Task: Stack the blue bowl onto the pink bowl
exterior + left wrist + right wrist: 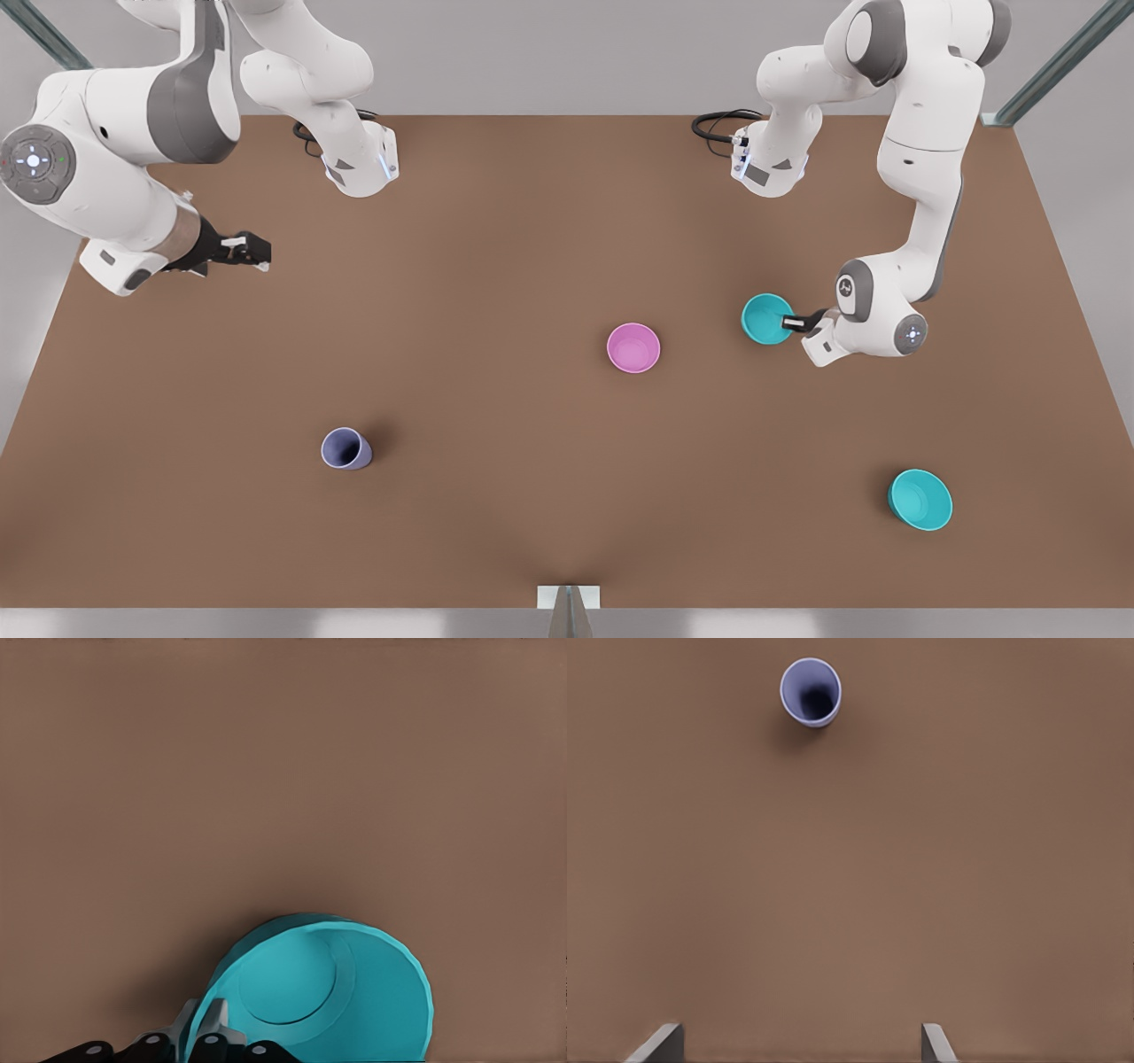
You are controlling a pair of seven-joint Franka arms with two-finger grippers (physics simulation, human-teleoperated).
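Front view, read from its left to its right. The right gripper hung above the table's far-left part, well apart from every bowl; its fingers stood wide apart with nothing between them, and this arm waited. Its wrist camera looked down on the lavender cup, which sat alone on the near-left table.

The pink bowl stood upright and open just right of centre, nothing in it. Next along, the blue bowl stood slightly farther back, near the pink bowl but not touching it. The left gripper was at the blue bowl's right-hand rim, one finger inside and one outside; the left wrist view showed the fingers straddling the wall and narrowed onto it, so the grip was judged closed on the rim. The bowl's base could not be seen well enough to say whether it was clear of the table.

Governing relation: the pink bowl lay to the front view's left of the held bowl and a little nearer the camera, so the carry would run that way. The left arm was by far the nearer.

A similar teal bowl sat near-right, not involved.

Count: one pink bowl, two teal bowls, one cup, two grippers.
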